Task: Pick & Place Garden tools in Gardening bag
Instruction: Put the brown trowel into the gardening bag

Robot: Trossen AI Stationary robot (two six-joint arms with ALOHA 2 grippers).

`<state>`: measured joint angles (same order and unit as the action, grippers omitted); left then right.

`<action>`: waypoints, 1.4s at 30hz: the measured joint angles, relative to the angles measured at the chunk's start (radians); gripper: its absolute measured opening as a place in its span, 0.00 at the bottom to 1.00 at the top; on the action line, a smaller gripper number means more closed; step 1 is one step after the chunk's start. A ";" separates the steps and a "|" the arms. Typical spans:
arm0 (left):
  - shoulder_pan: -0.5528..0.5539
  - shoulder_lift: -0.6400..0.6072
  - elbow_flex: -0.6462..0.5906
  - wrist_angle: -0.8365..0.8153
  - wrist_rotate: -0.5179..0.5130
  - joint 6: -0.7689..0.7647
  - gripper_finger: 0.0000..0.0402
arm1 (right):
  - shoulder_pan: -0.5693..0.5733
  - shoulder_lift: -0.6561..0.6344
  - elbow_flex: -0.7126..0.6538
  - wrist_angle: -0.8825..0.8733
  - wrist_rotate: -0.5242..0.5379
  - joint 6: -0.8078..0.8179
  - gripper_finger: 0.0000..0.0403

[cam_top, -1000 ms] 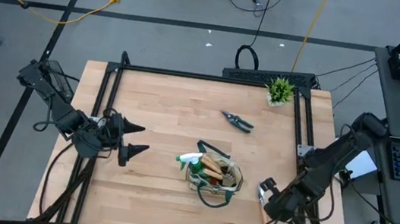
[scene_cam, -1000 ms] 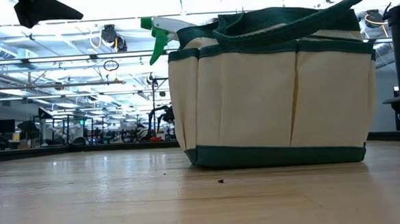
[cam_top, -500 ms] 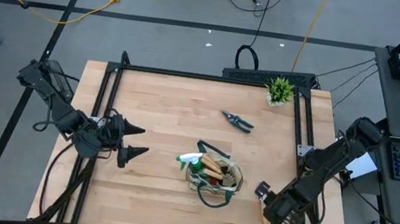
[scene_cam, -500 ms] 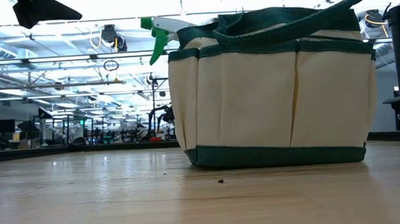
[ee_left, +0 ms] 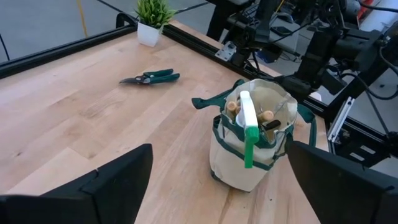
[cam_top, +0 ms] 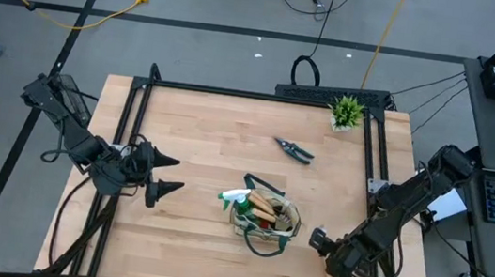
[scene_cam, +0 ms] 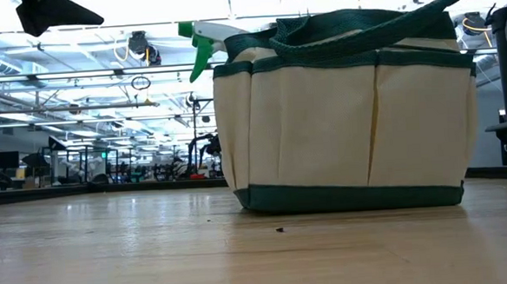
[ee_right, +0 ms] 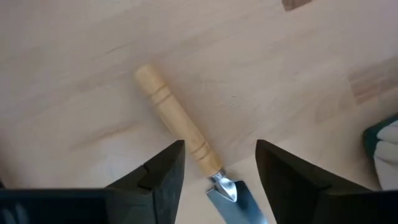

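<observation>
Right gripper (ee_right: 214, 171) fingers (ee_right: 155, 177) stand spread, empty, the trowel (ee_right: 186, 149) lying on the table (cam_top: 211, 125) between and beyond them. Left gripper (cam_top: 166, 172) fingers likewise spread, the gardening bag (cam_top: 264, 223) ahead, pruning shears (cam_top: 294, 150) farther off.

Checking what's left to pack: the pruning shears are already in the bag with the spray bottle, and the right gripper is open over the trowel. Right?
Not quite. The pruning shears are not in the gardening bag; the high view shows them lying on the table between the bag and the potted plant. The spray bottle is in the bag, and the right gripper is open over the trowel.
</observation>
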<state>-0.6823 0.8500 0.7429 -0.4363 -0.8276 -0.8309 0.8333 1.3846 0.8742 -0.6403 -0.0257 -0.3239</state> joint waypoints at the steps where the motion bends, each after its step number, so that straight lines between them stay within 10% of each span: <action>1: 0.000 0.000 0.000 0.000 0.000 0.000 0.95 | 0.000 0.000 0.000 0.000 0.000 -0.015 0.48; 42: 0.000 0.000 0.000 0.000 0.019 -0.007 0.94 | -0.002 -0.002 -0.230 0.263 0.050 -0.374 0.37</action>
<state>-0.6823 0.8505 0.7429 -0.4366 -0.8089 -0.8379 0.8310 1.3827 0.6441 -0.3775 0.0242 -0.6982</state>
